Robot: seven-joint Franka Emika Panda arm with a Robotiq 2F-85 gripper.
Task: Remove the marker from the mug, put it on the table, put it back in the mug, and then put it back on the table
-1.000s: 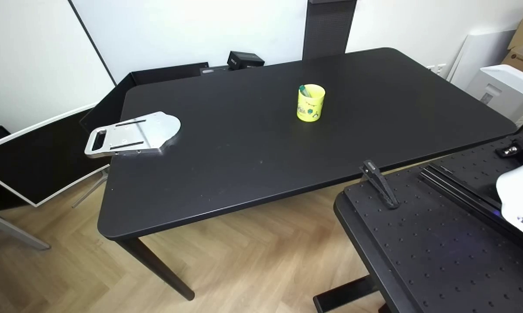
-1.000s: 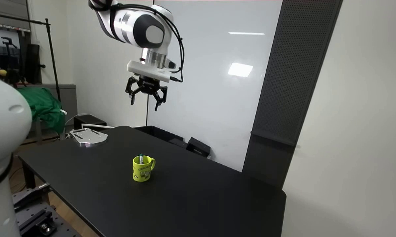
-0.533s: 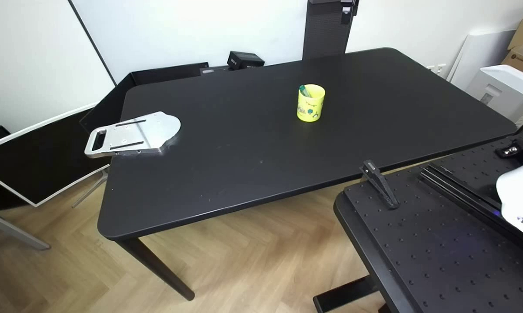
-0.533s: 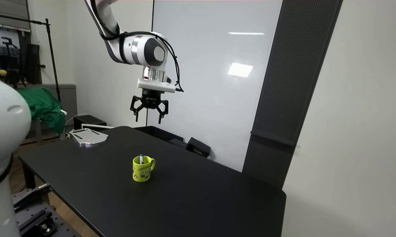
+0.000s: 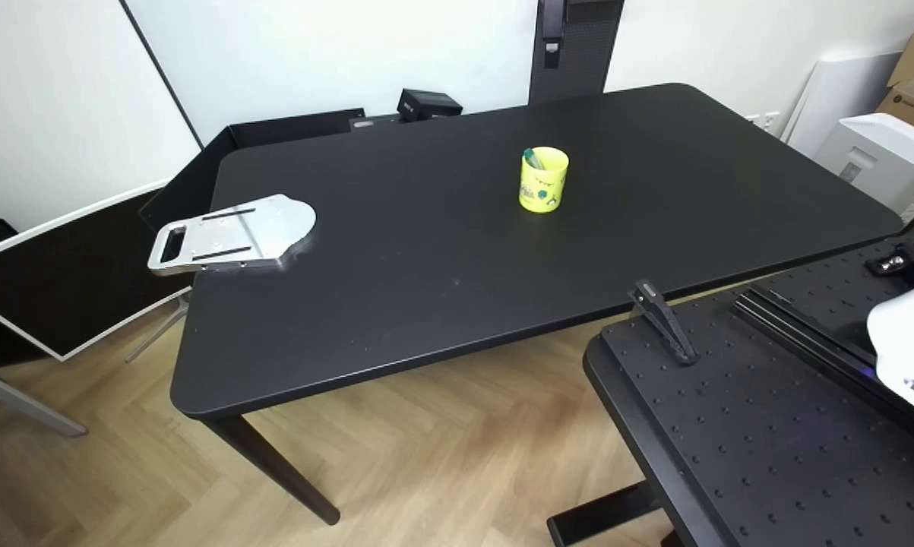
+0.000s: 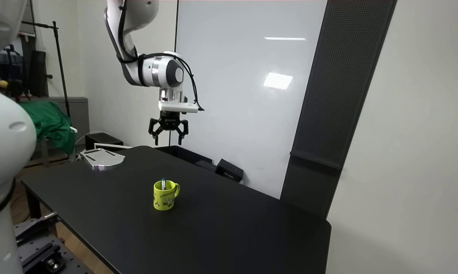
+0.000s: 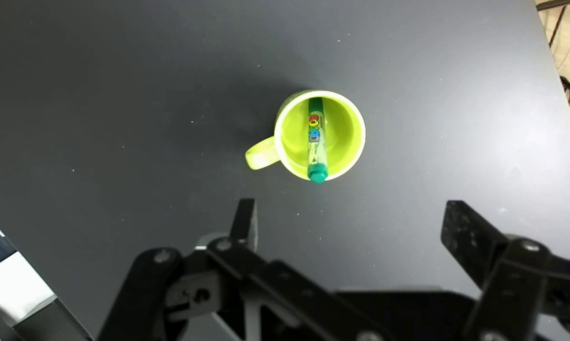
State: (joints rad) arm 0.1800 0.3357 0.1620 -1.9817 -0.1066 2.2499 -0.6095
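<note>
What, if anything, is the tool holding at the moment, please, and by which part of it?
Nothing is held: the tool stands wide open and empty, while the marker leans inside the mug, apart from the tool.

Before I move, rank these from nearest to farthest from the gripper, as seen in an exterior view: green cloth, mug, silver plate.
1. Mug: standing on the table, below the open gripper in the picture.
2. Silver plate: to the picture's left, lying at the table's edge.
3. Green cloth: farther left, beyond the table.
</note>
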